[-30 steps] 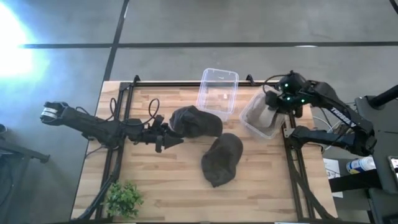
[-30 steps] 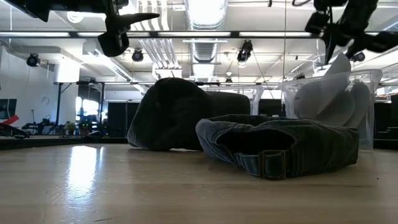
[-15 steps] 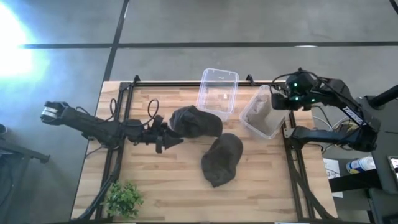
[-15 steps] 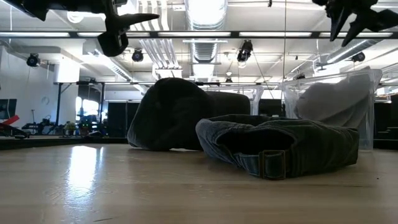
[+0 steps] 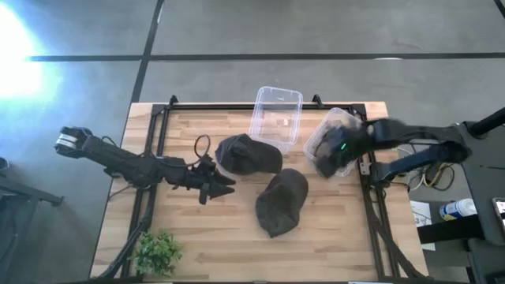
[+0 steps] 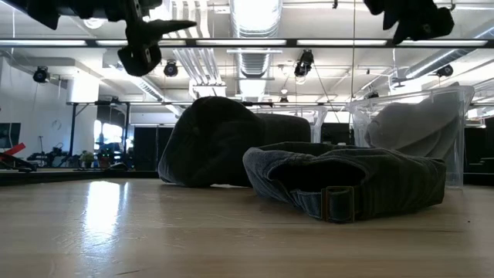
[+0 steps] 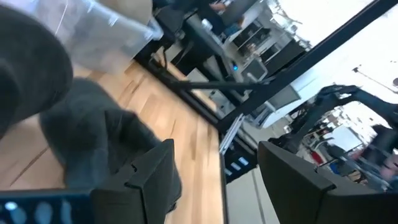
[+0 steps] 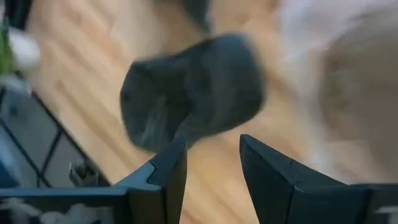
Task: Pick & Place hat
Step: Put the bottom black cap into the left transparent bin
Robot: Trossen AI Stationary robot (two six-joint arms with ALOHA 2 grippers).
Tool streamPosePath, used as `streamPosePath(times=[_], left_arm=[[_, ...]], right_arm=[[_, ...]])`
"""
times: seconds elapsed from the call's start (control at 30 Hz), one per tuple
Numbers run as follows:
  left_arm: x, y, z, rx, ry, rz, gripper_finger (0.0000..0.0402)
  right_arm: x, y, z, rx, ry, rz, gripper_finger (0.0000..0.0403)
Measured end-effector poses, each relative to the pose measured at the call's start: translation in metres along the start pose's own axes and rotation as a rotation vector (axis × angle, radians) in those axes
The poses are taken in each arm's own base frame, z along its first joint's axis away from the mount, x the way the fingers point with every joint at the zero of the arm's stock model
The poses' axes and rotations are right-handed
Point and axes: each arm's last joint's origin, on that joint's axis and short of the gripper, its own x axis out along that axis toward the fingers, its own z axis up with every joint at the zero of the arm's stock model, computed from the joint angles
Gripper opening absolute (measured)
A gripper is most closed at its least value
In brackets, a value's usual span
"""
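Two dark hats lie on the wooden table: a black one [image 5: 248, 154] [image 6: 220, 143] and, nearer, a dark grey denim one [image 5: 282, 201] [image 6: 347, 181] resting on its brim, strap toward the low camera. A light hat [image 5: 335, 126] [image 6: 413, 127] sits inside the clear bin [image 5: 319, 164] at the table's right. My left gripper [image 5: 225, 186] [image 7: 214, 168] hovers open beside the black hat's left near side. My right gripper [image 5: 327, 162] [image 8: 213, 168] hangs open above the bin's near end; the grey hat [image 8: 193, 93] shows ahead of its fingers.
A second clear bin [image 5: 276, 114], with nothing large in it, stands at the far edge behind the black hat. A small green plant [image 5: 156, 252] sits at the near left corner. Bare wood lies left of the hats and along the near edge.
The light hat, held upright above the bin a second ago, has sunk into the bin. My right gripper rose clear of it, then swung from the bin's far right toward the table's middle and near side. My left gripper drifted slightly toward the near edge.
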Motion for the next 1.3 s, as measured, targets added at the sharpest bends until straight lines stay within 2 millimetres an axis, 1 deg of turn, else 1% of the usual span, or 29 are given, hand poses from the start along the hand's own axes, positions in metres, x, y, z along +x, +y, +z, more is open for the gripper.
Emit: streamPosePath(times=[0.07,0.17,0.27,0.4,0.47,0.53,0.7,0.9,1.0,1.17,1.23,1.3], left_arm=[[0.004,0.001,-0.005,-0.009,0.023,0.004,0.0225],[0.010,0.002,-0.015,-0.015,0.064,0.008,0.0225],[0.017,0.005,-0.027,-0.024,0.112,0.035,0.0225],[0.030,0.005,-0.039,-0.020,0.162,0.060,0.0225],[0.038,0.005,-0.044,-0.016,0.182,0.071,0.0225],[0.047,0.004,-0.046,-0.014,0.194,0.080,0.0225],[0.069,-0.001,-0.049,-0.011,0.211,0.089,0.0225],[0.092,-0.007,-0.051,-0.009,0.228,0.101,0.0225],[0.103,-0.007,-0.055,-0.047,0.237,0.117,0.0225],[0.110,-0.002,-0.074,-0.122,0.320,0.193,0.0225],[0.108,0.001,-0.083,-0.141,0.381,0.262,0.0225],[0.103,0.002,-0.094,-0.147,0.451,0.337,0.0225]], right_arm=[[0.019,0.018,-0.009,-0.025,0.059,-0.017,0.0144],[0.046,0.040,-0.031,-0.059,0.131,-0.072,0.0144],[0.072,0.055,-0.054,-0.035,0.150,-0.164,0.0144],[0.107,0.067,-0.080,0.050,0.085,-0.299,0.0144],[0.123,0.070,-0.090,0.089,0.060,-0.351,0.0144],[0.139,0.070,-0.095,0.127,0.014,-0.407,0.0144],[0.178,0.071,-0.097,0.157,-0.110,-0.475,0.0144],[0.221,0.073,-0.093,0.132,-0.086,-0.457,0.0138],[0.240,0.075,-0.091,0.139,-0.068,-0.412,0.0129],[0.255,0.098,-0.086,0.070,-0.038,-0.158,0.0111],[0.254,0.107,-0.084,0.043,-0.044,-0.066,0.0105],[0.251,0.112,-0.083,0.020,-0.054,-0.013,0.0099]])
